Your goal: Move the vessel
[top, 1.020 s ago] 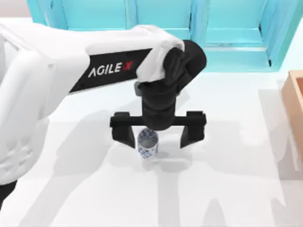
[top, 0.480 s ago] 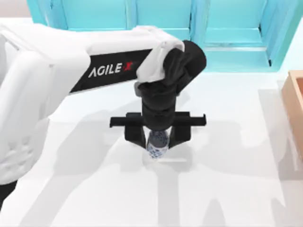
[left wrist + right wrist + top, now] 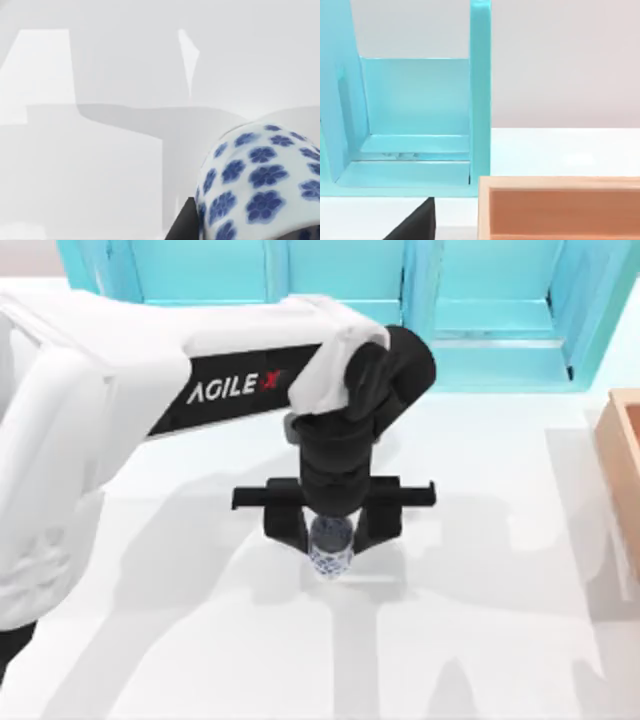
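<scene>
The vessel, a small white cup with blue flowers, stands upright near the middle of the white table. My left gripper reaches down over it from above and is shut on the vessel, one black finger on each side. In the left wrist view the vessel is very close, with a black finger against its side. Whether the vessel's base touches the table I cannot tell. A black part of my right gripper shows in the right wrist view, parked off to the right and facing the shelf and the box.
A teal shelf unit runs along the back of the table. A light wooden box stands at the right edge, and its open top is close in the right wrist view beside the teal shelf unit.
The left gripper's fingers, wide apart around the vessel one second ago, have shut on it. Since half a second ago almost nothing has moved.
</scene>
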Controlling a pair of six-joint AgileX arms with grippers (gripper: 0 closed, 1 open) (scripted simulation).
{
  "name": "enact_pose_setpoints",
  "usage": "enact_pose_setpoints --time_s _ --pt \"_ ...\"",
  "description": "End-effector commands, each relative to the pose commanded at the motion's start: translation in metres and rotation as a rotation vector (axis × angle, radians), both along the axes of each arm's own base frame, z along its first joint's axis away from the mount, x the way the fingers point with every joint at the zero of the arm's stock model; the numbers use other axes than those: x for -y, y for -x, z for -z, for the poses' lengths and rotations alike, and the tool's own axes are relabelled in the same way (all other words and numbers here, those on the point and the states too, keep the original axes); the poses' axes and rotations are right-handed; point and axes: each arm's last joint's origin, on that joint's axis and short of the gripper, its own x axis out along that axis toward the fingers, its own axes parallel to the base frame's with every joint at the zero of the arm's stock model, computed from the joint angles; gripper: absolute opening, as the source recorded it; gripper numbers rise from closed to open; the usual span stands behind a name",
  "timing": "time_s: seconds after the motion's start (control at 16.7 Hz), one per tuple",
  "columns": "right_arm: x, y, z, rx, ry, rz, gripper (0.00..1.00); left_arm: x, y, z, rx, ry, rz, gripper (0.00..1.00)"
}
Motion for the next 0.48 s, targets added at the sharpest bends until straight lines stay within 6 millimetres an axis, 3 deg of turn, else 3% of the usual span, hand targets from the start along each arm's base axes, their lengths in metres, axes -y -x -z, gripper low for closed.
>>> enact_pose_setpoints --time_s 0.36,0.48 --pt "0.0 0.0 0.0 0.0 0.0 0.0 1.0 -0.001 0.0 -0.001 0.001 0.0 0.001 0.0" --pt "0.0 0.0 0.0 0.0 0.0 0.0 1.0 -0.013 -0.006 -0.004 0.0 -0.001 0.002 0.0"
